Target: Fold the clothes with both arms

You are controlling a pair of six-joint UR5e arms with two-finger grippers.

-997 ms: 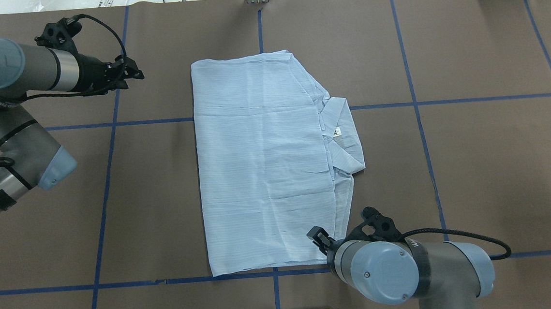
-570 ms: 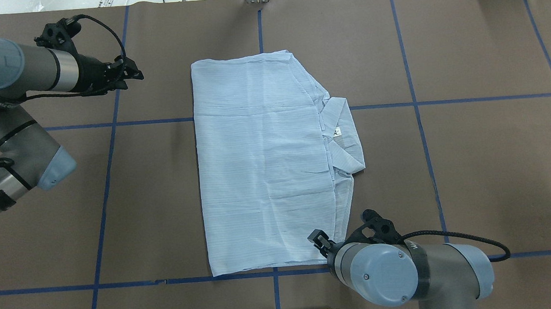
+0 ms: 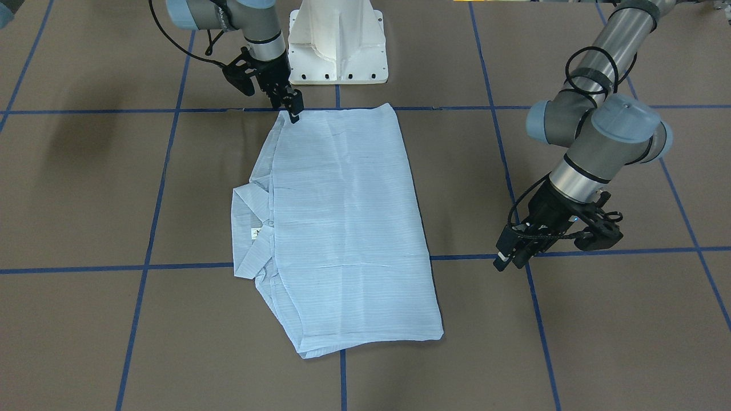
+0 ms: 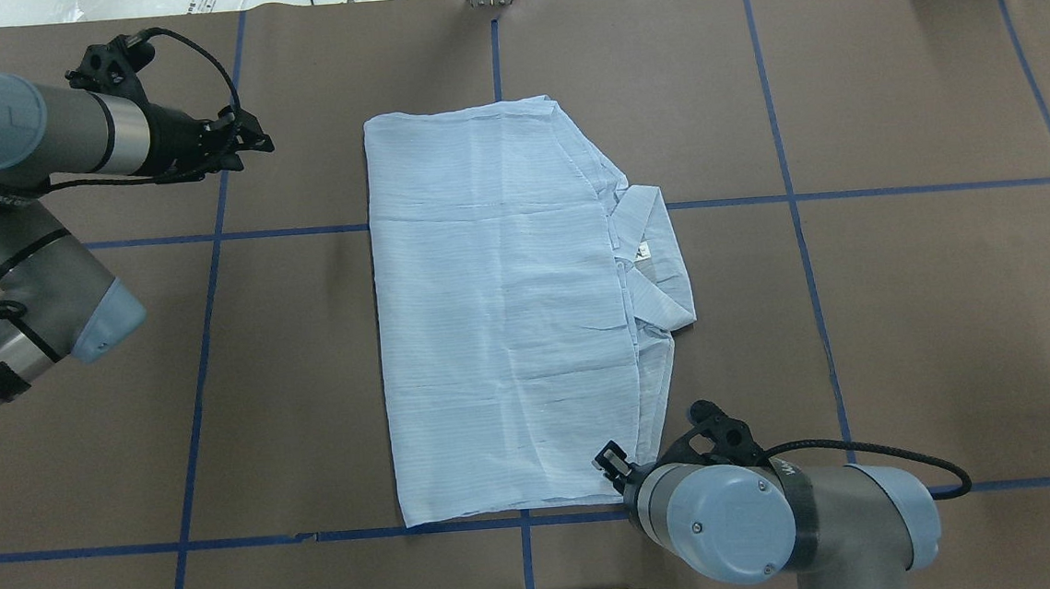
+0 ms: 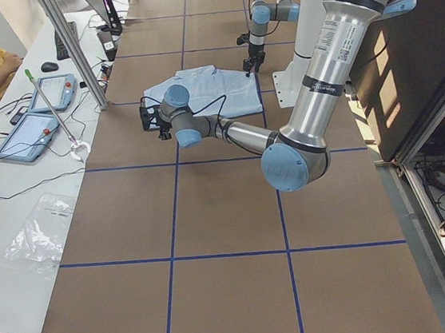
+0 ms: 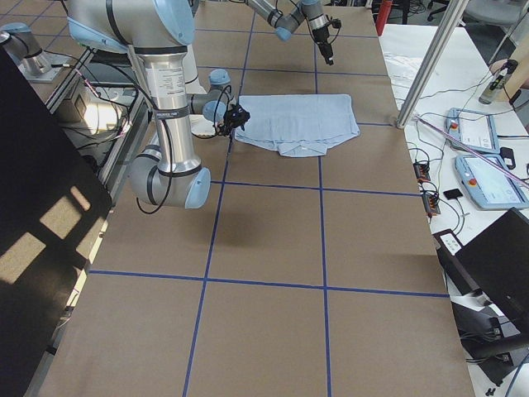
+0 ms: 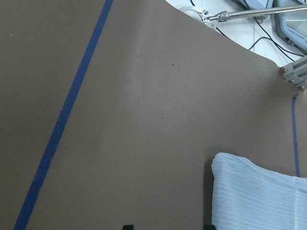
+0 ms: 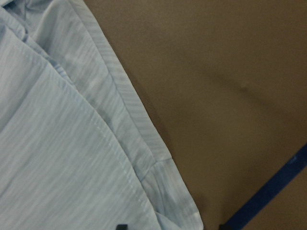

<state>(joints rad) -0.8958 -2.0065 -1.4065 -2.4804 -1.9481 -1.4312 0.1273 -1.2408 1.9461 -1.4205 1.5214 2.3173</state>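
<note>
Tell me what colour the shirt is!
Pale blue with fine stripes; the right wrist view shows the shirt best.

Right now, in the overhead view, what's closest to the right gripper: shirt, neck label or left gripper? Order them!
1. Shirt: its near corner sits at the right gripper.
2. Neck label: up the shirt's right side.
3. Left gripper: far corner, beyond the shirt.
</note>
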